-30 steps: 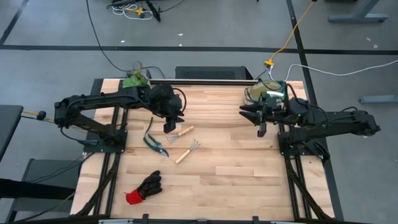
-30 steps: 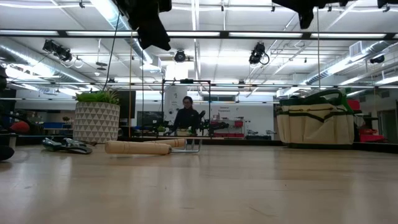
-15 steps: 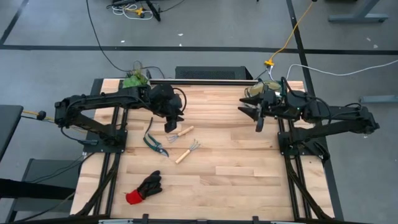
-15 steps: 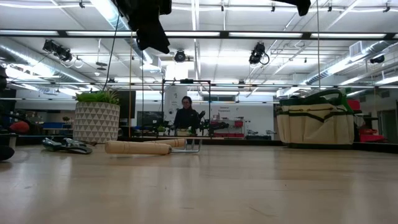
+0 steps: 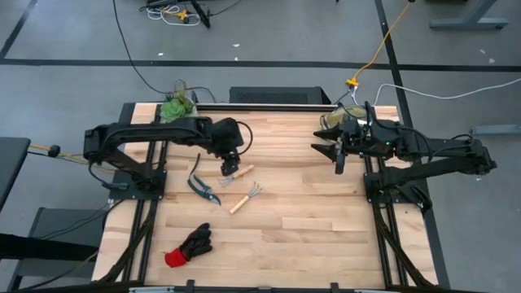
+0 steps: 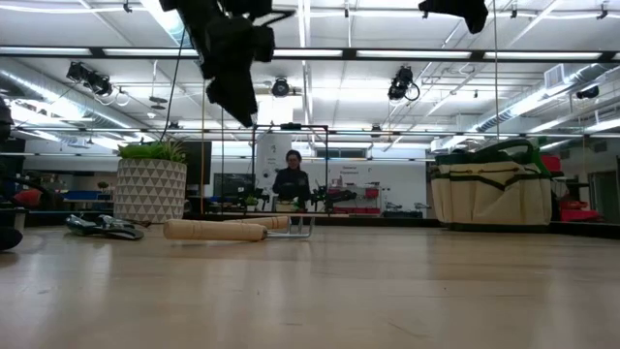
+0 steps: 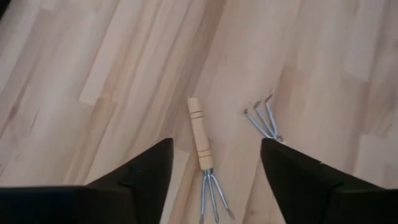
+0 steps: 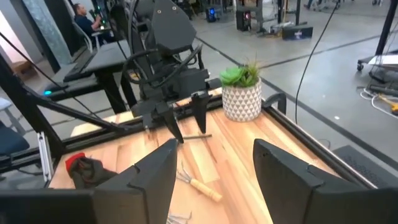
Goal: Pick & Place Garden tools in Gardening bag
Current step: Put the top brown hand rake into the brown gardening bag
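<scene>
**Hovering over the fork: left arm lined up, nothing lifted yet**

Hanging above the wooden counter (image 5: pixel 309 220), the left end effector (image 5: pixel 231 167) stands with its fingers spread wide and empty.

Item 1, fork (image 7: pixel 203 157): lies flat directly beneath and between those fingers. Long axis runs roughly crosswise to the finger gap; wooden handle points away from the wrist, tines back toward it.

Item 2, rake (image 7: pixel 263 119): flat on the counter just beside the fork, only its tines showing from the wrist.

Item 3, pruning shears (image 5: pixel 203 187): near, to the outer side of the left end effector.

Item 4, glove (image 5: pixel 189 246): well apart, toward the counter's near edge.

Item 5, gardening bag (image 6: pixel 491 193): far corner, under the right arm. The right end effector (image 5: pixel 338 159) is held high just beside it, partly open, empty.

Risks, as judged: a descent drifting sideways could catch the rake's tines as well; closing on the round handle off-centre may roll it out; gripping near one end would let the tool tip during the carry across to the bag.
</scene>
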